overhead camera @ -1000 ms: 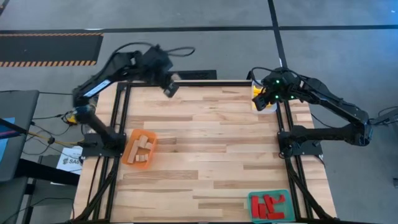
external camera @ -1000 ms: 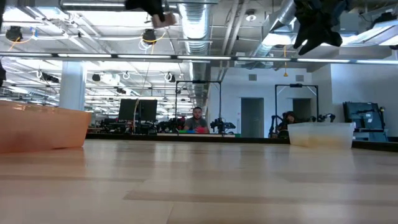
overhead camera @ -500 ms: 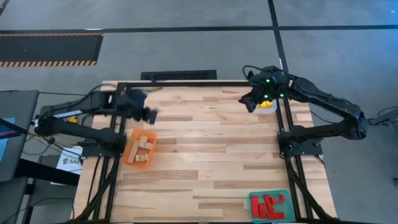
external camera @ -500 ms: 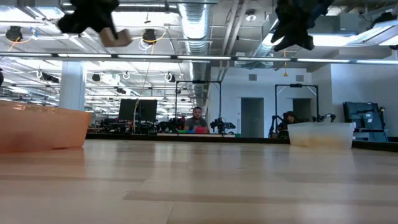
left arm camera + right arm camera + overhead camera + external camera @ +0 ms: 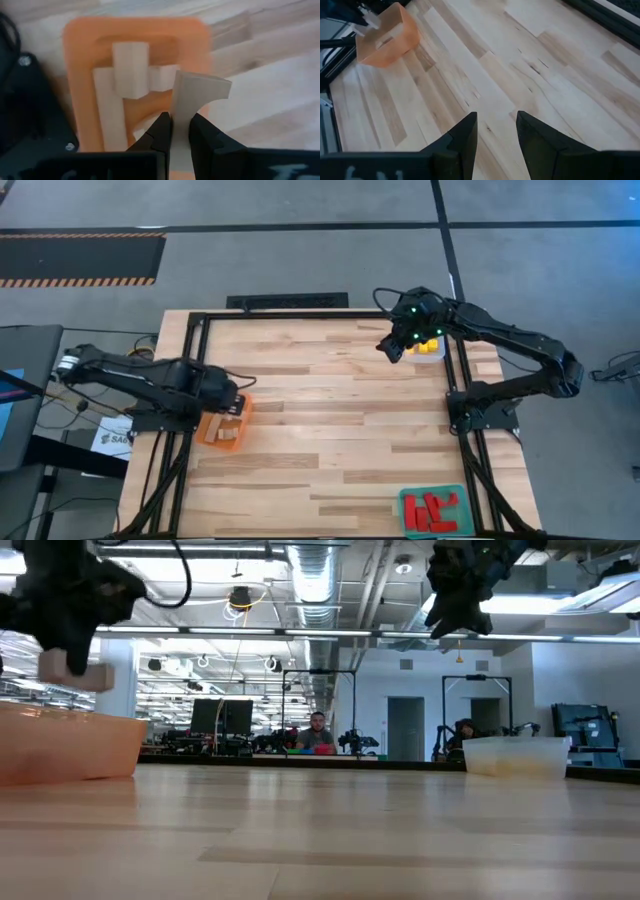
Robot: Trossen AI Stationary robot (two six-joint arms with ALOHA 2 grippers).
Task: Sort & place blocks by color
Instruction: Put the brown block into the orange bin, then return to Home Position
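My left gripper [image 5: 233, 398] hangs over the orange tray [image 5: 207, 430] at the table's left edge, shut on a plain wood block [image 5: 197, 95], which also shows in the low view as the wood block [image 5: 76, 671] above the tray's wall [image 5: 70, 745]. Several plain wood blocks [image 5: 130, 72] lie in that tray. My right gripper [image 5: 391, 347] is open and empty, raised near the far right corner, beside the clear tray [image 5: 432, 352] holding yellow blocks [image 5: 429, 344]. Red blocks [image 5: 432, 509] lie in the green tray [image 5: 405, 515]. My left gripper pinches the wood block by its near end [image 5: 181, 117] between the two fingers [image 5: 162, 131], coming from above and pointing down. The block is lifted clear, hanging over the orange tray and the blocks inside it.
The metal frame rails [image 5: 196, 370] run along the table's left and right sides. The table's middle [image 5: 330, 410] is bare wood. The clear tray [image 5: 515, 755] stands at the far right, the green tray at the near right corner.
My left gripper has swung from the table's far edge toward the left and near side and come down over the orange tray, carrying the wood block along. My right gripper has drifted left, away from the clear tray.
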